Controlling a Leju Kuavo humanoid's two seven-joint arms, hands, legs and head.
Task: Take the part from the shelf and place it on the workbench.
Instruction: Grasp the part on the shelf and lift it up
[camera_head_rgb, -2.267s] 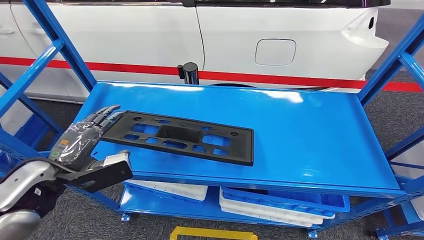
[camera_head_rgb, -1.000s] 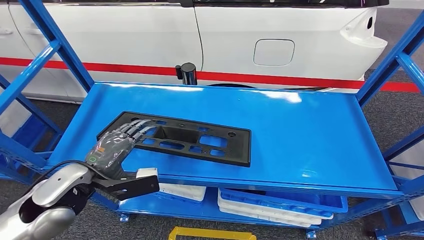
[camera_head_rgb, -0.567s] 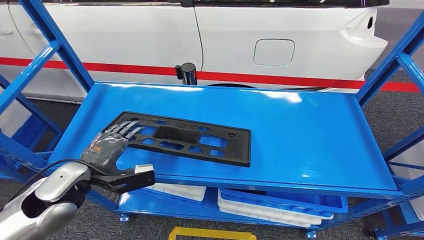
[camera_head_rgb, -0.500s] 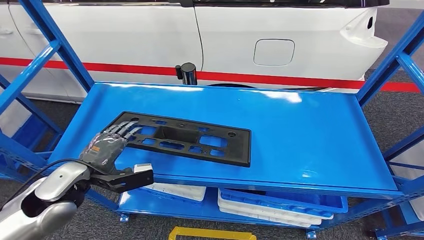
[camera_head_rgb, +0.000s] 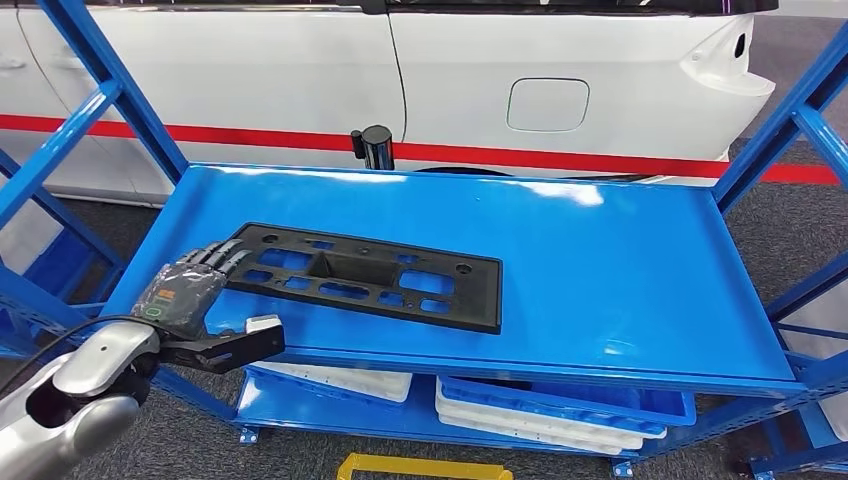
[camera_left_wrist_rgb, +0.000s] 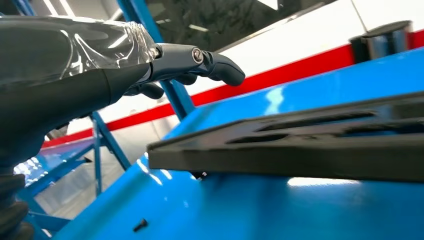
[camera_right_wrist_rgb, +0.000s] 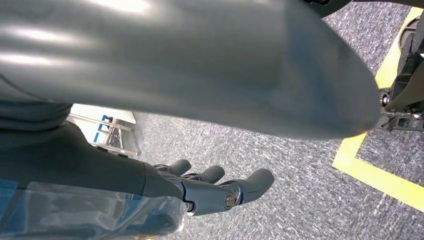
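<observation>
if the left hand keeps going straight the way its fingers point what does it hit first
Most likely the near end of the black part. The left hand sits just off that end with fingers aimed across the blue shelf; the wrist view suggests the fingers may ride above it.

Automotive workshop or assembly area: blue steel shelving (camera_head_rgb: 620, 250), a white car body (camera_head_rgb: 450, 70) behind it, white trays (camera_head_rgb: 540, 415) stored below, yellow floor marking (camera_head_rgb: 425, 467).

The left arm (camera_head_rgb: 70, 395) is rounded silver metal with a thin black cable along it. The left hand (camera_head_rgb: 180, 290) is dark grey under clear, glossy plastic wrap, bearing a small green marking; a black bracket (camera_head_rgb: 225, 347) with a pale tip juts beside the wrist. The right hand (camera_right_wrist_rgb: 200, 192) has dark grey fingers (camera_right_wrist_rgb: 255, 181) with a round silver screw.
</observation>
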